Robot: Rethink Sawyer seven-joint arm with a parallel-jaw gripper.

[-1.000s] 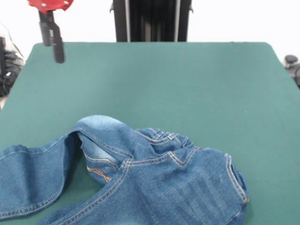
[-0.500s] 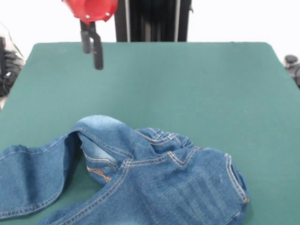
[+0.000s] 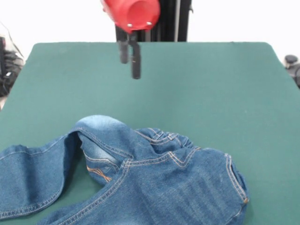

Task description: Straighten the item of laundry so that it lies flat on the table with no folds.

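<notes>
The blue denim jeans (image 3: 154, 183) lie crumpled at the near edge of the green table (image 3: 215, 84). One leg runs off to the left, and the waist part is folded over into a hump at the middle. Part of the jeans is cut off by the picture's lower edge. My gripper (image 3: 130, 70) hangs from its red housing above the far middle of the table, well behind the jeans and clear of them. Its two black fingers (image 3: 136, 63) stand close together with nothing between them.
The robot's black pedestal (image 3: 152, 21) stands behind the table's far edge. Dark gear sits off the table at the left edge (image 3: 7, 65) and at the right edge (image 3: 293, 63).
My gripper has moved to the right along the far side of the table, from the far left corner to about the middle. The jeans have not moved.
</notes>
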